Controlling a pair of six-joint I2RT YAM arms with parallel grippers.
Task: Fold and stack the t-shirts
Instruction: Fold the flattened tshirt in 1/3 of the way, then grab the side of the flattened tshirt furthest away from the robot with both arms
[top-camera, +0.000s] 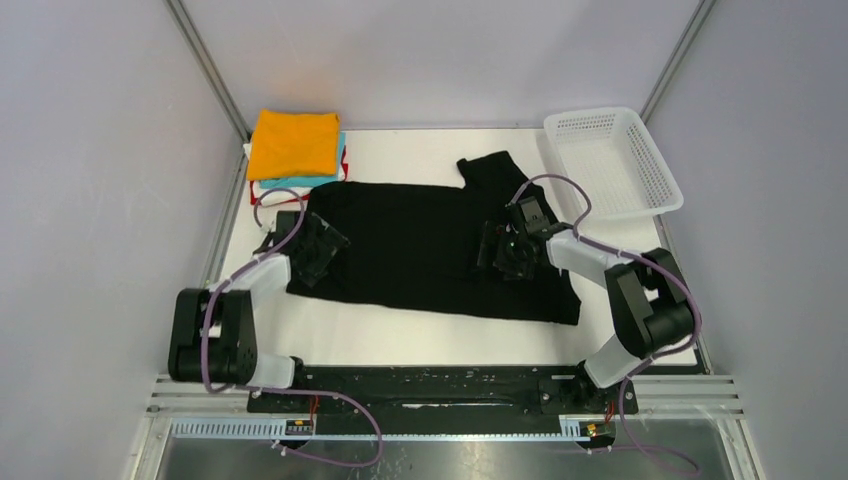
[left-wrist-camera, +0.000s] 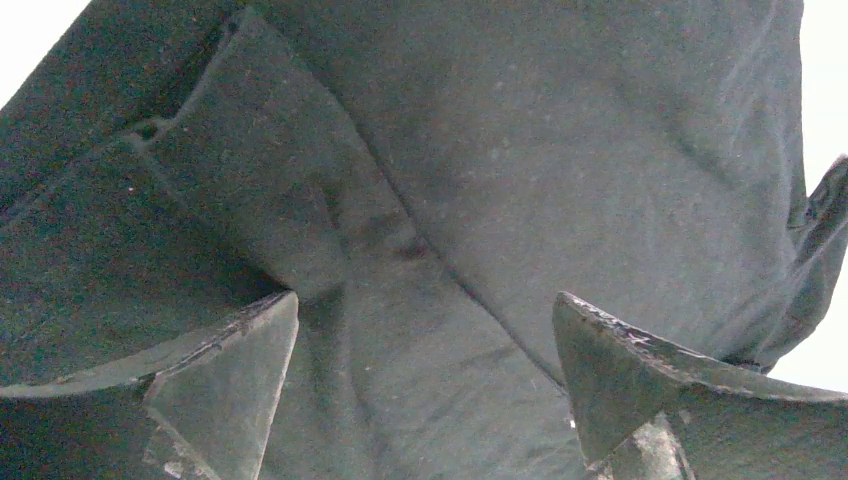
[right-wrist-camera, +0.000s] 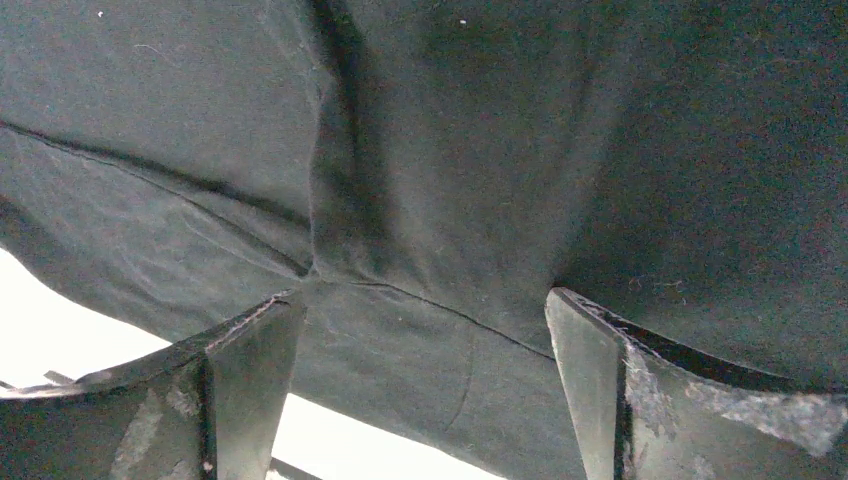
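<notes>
Folded stack, orange t-shirt (top-camera: 293, 143) uppermost, at far-left corner of counter (top-camera: 420, 338): done; black t-shirt (top-camera: 430, 250), flat mid-counter, folding unfinished; left hand (top-camera: 318, 252) and right hand (top-camera: 505, 250) both spread wide over it, grasping nothing.

This is a robotics lab, a closed test cell. Plain pale wall panels (top-camera: 430, 50) shut in a white table (top-camera: 420, 345) on 3 sides, framed by bare aluminium posts (top-camera: 206, 65) at the back corners. 2 robot arms, the left arm (top-camera: 225, 330) and the right arm (top-camera: 645, 305), stand bolted to a black base plate (top-camera: 430, 385) on a slotted metal rail (top-camera: 450, 428) at the near edge. Purple cables (top-camera: 560, 178) loop loose along them. The light is flat and even.
</notes>
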